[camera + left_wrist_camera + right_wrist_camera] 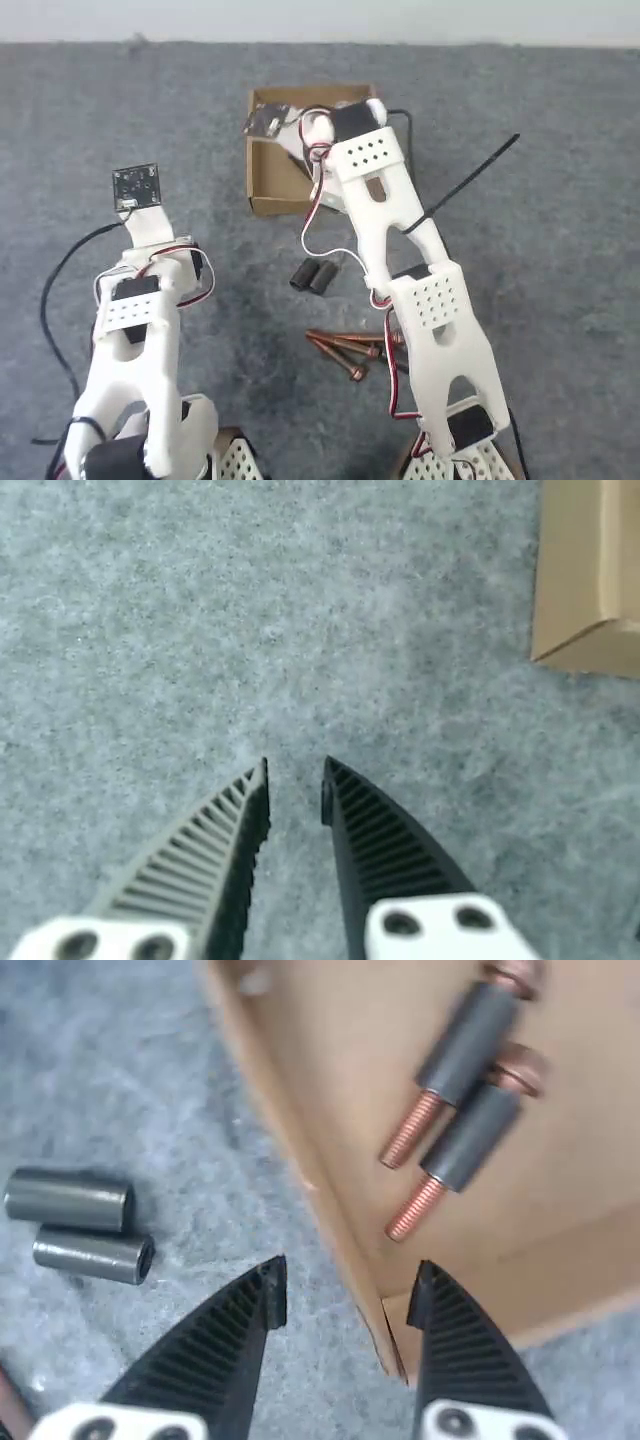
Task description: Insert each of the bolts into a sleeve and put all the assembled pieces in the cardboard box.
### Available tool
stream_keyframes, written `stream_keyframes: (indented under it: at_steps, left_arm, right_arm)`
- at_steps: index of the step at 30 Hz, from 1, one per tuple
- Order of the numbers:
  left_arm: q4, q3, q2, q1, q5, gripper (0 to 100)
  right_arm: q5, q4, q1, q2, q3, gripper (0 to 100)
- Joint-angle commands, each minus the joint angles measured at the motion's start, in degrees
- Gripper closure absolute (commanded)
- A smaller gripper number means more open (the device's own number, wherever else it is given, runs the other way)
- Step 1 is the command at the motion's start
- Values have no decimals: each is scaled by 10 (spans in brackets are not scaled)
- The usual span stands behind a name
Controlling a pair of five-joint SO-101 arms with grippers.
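Right gripper (350,1270) spread wide, empty, straddling the near corner wall of the cardboard box (340,1050). Just past its fingertips, inside the box: two assembled pieces (470,1038), bolts in sleeves, side by side. Beside the gripper, outside the box on grey carpet (200,630): two loose sleeves (70,1200), touching. Loose bolts (345,343) lie behind it, toward the arm base. Left gripper (296,770) slightly parted, holding nothing, over carpet, box corner well apart ahead.

Assembled pieces (470,1138) in cardboard box (275,205); sleeves (314,275) before it; bolts (345,348) before sleeves.
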Motion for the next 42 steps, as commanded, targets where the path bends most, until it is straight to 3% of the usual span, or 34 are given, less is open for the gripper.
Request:
stream_keyframes:
  at_steps: [1, 11, 17, 30, 42]
  left_arm:
    - [-11, -23, 0, 4, -1, 916]
    - [-11, -23, 0, 4, -1, 916]
    - [-11, -24, 1, 4, -1, 916]
    - [-11, -24, 1, 4, -1, 916]
    - [-11, -24, 1, 4, -1, 916]
  right_arm:
    - [33, 5, -14, -46, 6, 812]
    - [34, -89, -11, 28, 37, 828]
    - [20, -98, -10, 30, 37, 991]
    - [50, 21, -18, 29, 37, 991]
    - [-17, 23, -28, -29, 96, 991]
